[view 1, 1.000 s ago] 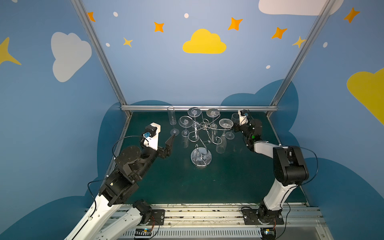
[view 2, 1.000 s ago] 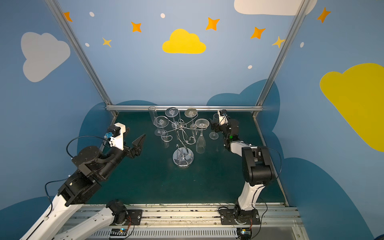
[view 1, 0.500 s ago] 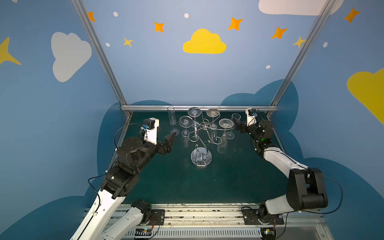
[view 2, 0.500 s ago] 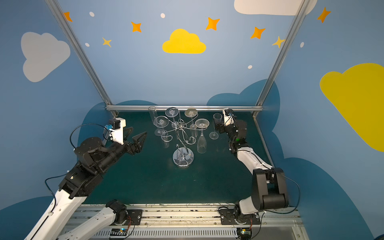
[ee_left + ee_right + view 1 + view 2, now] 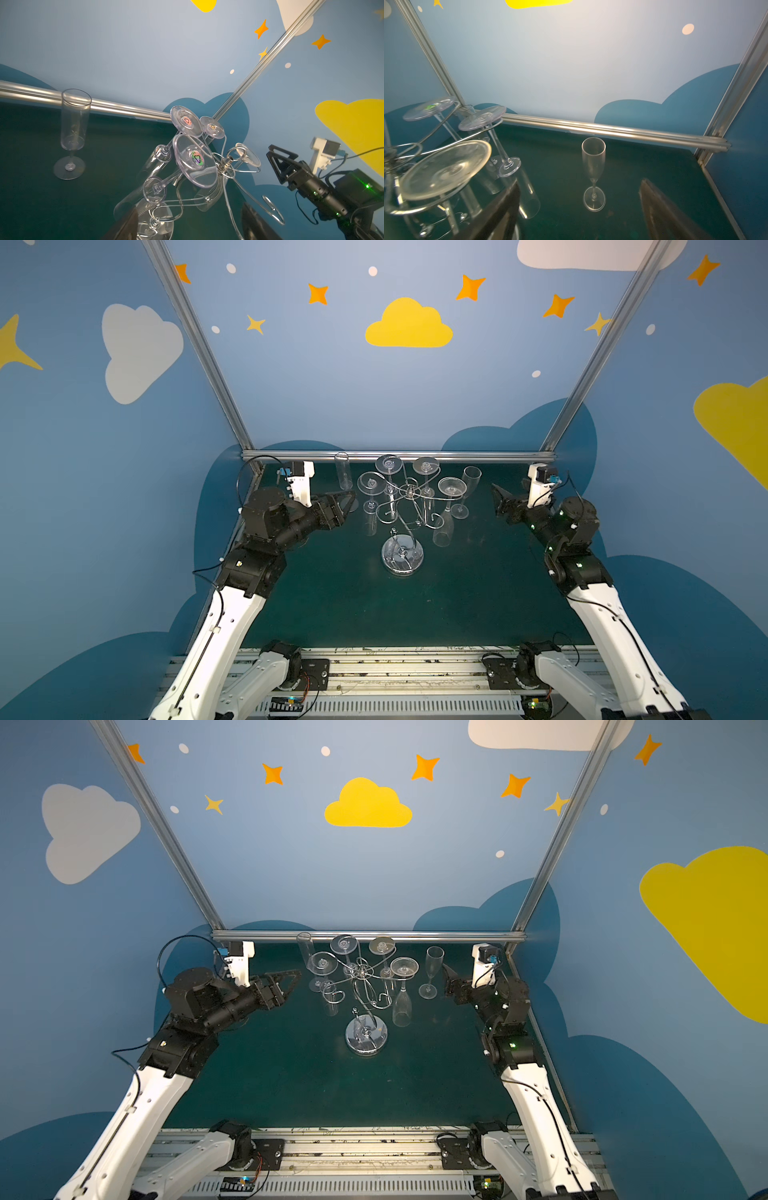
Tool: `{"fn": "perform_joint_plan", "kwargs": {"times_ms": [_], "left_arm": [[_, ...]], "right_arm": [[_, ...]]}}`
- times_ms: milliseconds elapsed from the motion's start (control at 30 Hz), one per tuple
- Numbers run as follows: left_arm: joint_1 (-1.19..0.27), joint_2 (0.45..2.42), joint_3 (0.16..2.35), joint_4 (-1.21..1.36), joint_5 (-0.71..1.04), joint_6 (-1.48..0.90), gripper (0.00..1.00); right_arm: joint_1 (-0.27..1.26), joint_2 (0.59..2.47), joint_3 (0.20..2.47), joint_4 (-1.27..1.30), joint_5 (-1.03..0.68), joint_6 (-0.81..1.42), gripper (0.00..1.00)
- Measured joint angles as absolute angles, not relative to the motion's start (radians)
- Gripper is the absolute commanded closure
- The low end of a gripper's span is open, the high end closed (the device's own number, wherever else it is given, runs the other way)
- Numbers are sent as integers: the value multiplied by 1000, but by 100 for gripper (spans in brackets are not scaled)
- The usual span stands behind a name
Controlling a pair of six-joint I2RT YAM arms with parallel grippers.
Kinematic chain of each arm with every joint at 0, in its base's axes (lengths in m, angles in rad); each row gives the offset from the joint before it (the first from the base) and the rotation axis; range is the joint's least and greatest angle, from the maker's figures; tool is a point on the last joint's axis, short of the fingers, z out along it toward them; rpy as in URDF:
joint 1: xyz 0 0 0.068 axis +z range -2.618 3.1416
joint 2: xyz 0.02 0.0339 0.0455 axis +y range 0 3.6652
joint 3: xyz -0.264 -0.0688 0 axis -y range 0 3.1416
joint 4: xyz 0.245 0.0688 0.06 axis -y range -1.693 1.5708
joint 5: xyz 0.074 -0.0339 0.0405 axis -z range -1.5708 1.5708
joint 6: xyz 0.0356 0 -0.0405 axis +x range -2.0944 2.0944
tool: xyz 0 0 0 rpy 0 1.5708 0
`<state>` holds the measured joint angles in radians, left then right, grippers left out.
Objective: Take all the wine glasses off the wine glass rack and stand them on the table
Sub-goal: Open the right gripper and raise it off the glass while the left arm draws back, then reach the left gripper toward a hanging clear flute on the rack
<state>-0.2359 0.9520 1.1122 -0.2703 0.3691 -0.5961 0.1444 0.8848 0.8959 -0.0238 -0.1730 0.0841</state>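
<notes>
Wine glass rack (image 5: 410, 491) upright; wine glasses (image 5: 451, 486) hang inverted. Left gripper (image 5: 348, 499) released, empty, beside rack. Right gripper (image 5: 498, 499) released, empty, near standing champagne flute (image 5: 468, 489).

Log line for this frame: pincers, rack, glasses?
left pincer: open, empty | right pincer: open, empty | wine glass rack: wine glasses hanging | left flute, right flute: upright on table

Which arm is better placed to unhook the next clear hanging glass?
Left, probably: the open left gripper is beside a clear hanging glass on the silver wire rack; an upright clear flute stands before the right gripper.
</notes>
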Motion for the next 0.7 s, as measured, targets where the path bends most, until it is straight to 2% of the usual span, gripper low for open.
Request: {"fn": "perform_joint_plan", "kwargs": {"times_ms": [300,700], "left_arm": [[-229,1042,1101,-148,513,-805,28],[-229,1099,1073,-65,579,-949,45]], "right_arm": [[144,731,896,-261,-221,218,11],[144,704,896,-376,-230,292,11]]}}
